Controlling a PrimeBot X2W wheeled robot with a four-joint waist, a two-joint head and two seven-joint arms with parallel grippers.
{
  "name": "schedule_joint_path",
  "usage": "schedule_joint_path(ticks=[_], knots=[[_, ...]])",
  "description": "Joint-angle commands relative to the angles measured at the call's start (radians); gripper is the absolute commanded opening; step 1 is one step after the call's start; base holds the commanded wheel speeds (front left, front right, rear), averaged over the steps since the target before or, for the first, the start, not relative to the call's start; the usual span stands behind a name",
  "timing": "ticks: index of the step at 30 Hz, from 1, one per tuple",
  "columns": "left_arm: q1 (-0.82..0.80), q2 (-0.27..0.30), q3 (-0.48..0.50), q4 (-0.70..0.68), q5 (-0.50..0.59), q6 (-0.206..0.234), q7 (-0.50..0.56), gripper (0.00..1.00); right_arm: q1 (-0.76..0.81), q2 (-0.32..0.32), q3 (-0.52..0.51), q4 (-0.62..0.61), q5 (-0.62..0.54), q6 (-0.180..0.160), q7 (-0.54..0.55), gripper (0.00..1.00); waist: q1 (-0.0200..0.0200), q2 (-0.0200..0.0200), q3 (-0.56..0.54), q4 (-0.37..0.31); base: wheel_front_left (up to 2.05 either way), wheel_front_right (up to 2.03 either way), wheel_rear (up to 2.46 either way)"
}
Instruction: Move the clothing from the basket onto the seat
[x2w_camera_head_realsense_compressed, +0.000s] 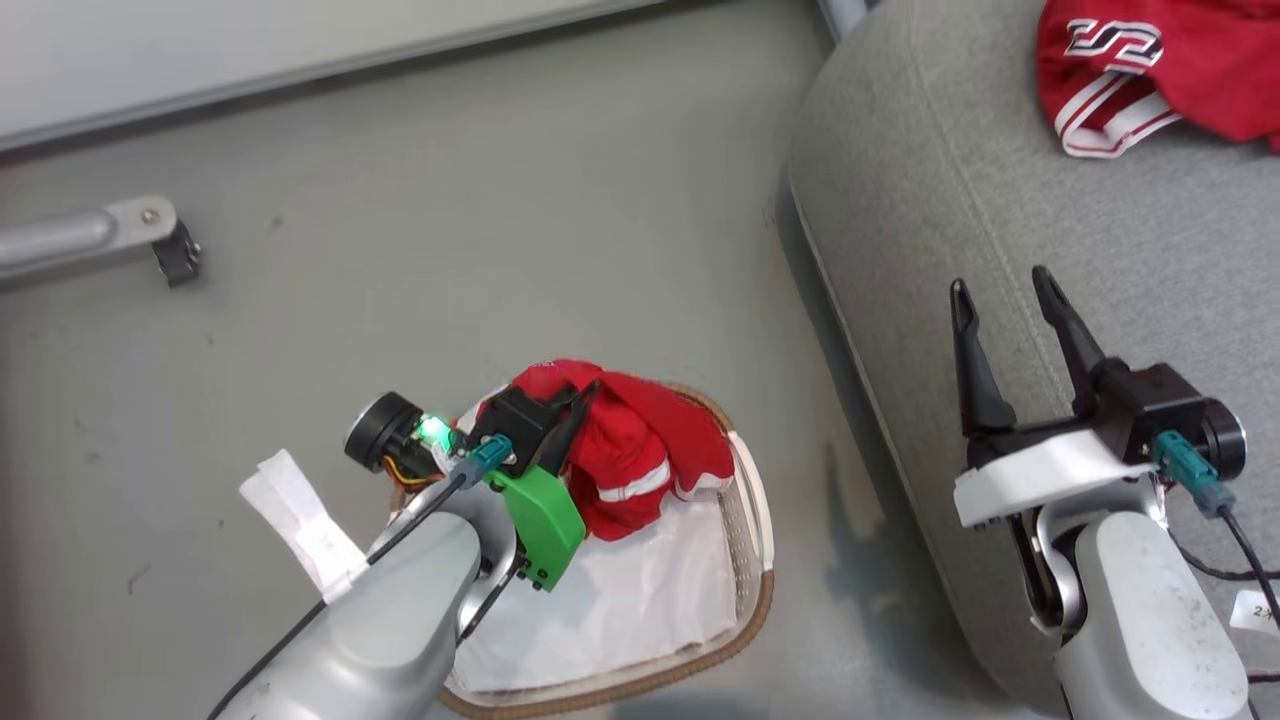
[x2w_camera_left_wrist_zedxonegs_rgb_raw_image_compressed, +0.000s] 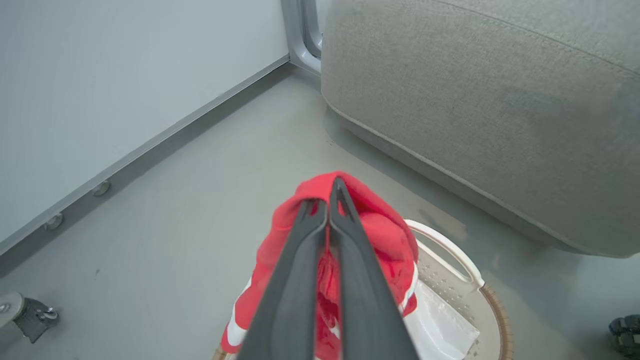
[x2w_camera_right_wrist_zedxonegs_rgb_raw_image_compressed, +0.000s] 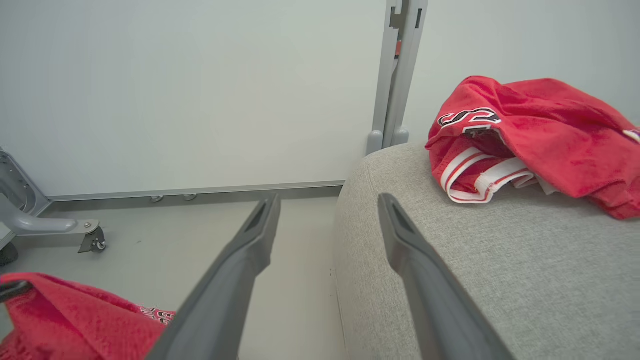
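My left gripper (x2w_camera_head_realsense_compressed: 582, 395) is shut on a red garment (x2w_camera_head_realsense_compressed: 640, 455) with white stripes, its top bunched up over the basket (x2w_camera_head_realsense_compressed: 762, 520) while the rest hangs down onto the white liner. In the left wrist view the closed fingers (x2w_camera_left_wrist_zedxonegs_rgb_raw_image_compressed: 327, 200) pinch the red garment (x2w_camera_left_wrist_zedxonegs_rgb_raw_image_compressed: 385, 235) above the basket rim (x2w_camera_left_wrist_zedxonegs_rgb_raw_image_compressed: 452, 255). A second piece of red clothing (x2w_camera_head_realsense_compressed: 1170, 65) with black-and-white lettering lies on the grey seat (x2w_camera_head_realsense_compressed: 960, 170). My right gripper (x2w_camera_head_realsense_compressed: 1005, 285) stands open over the seat's near edge, holding nothing. The right wrist view has that clothing (x2w_camera_right_wrist_zedxonegs_rgb_raw_image_compressed: 540, 130) on the seat (x2w_camera_right_wrist_zedxonegs_rgb_raw_image_compressed: 510, 260).
A grey metal leg with a black caster (x2w_camera_head_realsense_compressed: 175, 255) lies on the floor at the left. A white wall with a baseboard (x2w_camera_head_realsense_compressed: 300, 75) runs along the back. White paper tags (x2w_camera_head_realsense_compressed: 300, 520) hang from my left forearm. Bare grey floor lies between basket and seat.
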Motion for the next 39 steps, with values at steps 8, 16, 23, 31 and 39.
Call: schedule_joint_path(ticks=[8, 16, 23, 31, 39], knots=[[-0.004, 0.114, 0.024, -0.211, 0.053, 0.027, -0.004, 0.0, 0.073, -0.004, 0.003, 0.017, -0.024, -0.001, -0.002, 1.0, 0.0001, 0.0, -0.197, 0.028, 0.0, 0.0, 0.0], [-0.102, 0.19, 0.043, -0.367, 0.075, 0.022, 0.049, 0.0, 0.091, -0.003, 0.025, 0.021, -0.029, -0.001, -0.002, 1.0, 0.0001, 0.0, -0.249, 0.031, 0.0, 0.0, 0.0], [-0.211, 0.248, 0.066, -0.495, 0.08, 0.017, 0.136, 0.0, 0.063, -0.004, 0.059, 0.022, -0.026, -0.001, -0.002, 1.0, 0.0001, 0.0, -0.259, 0.024, 0.0, 0.0, 0.0], [-0.303, 0.258, 0.101, -0.593, 0.067, 0.032, 0.193, 0.0, 0.05, -0.004, 0.133, 0.031, -0.013, -0.001, -0.002, 1.0, 0.0001, 0.0, -0.277, 0.018, 0.0, 0.0, 0.0], [-0.332, 0.246, 0.104, -0.638, 0.052, 0.04, 0.228, 0.0, -0.015, -0.003, 0.228, 0.036, 0.003, -0.001, -0.002, 1.0, 0.0001, 0.0, -0.284, 0.016, 0.0, 0.0, 0.0]])
